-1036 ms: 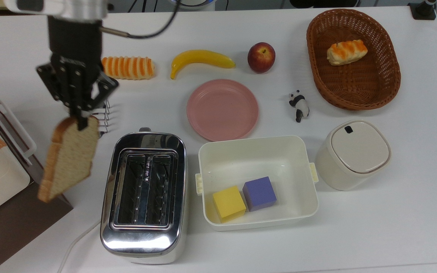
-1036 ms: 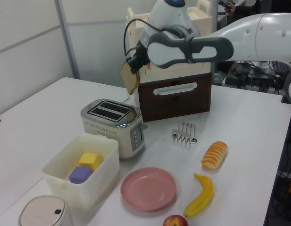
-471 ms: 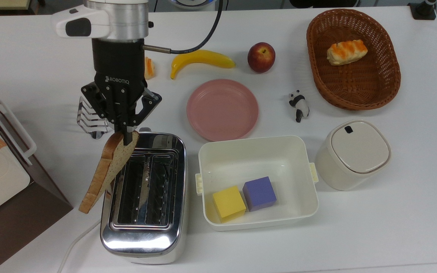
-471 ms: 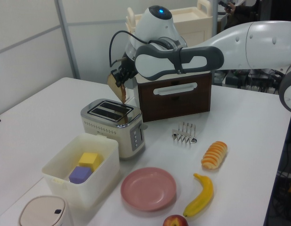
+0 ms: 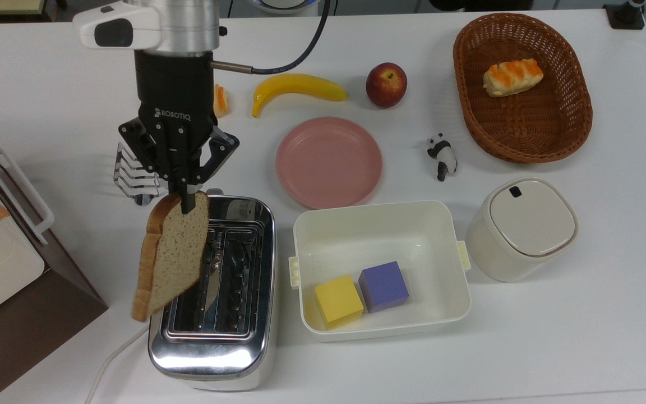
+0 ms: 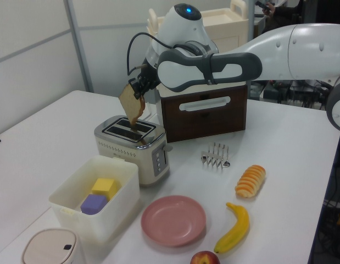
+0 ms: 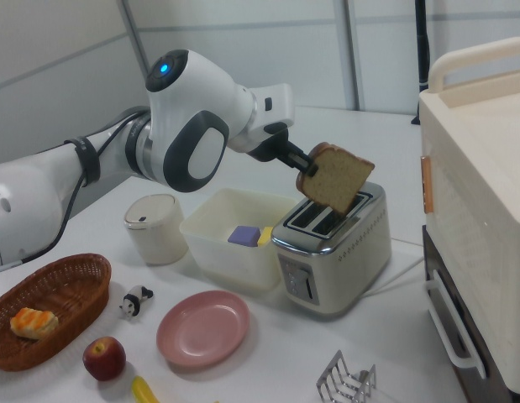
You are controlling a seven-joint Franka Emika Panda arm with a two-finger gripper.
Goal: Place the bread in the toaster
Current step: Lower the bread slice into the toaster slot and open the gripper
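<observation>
Bread [image 5: 174, 255] hung tilted from gripper [image 5: 188, 203], pinched at its crust, just above toaster [image 5: 213, 342]. Step: alignment. Next: square slice over slot, lower.

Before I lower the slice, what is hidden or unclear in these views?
- Chrome two-slot toaster, top view: speckled brown bread slice covers most of the slot at the top view's left.
- Orange-striped ridged roll, top view: mostly behind the gripper.
- Bread-to-slot alignment: uncertain in all views.
</observation>
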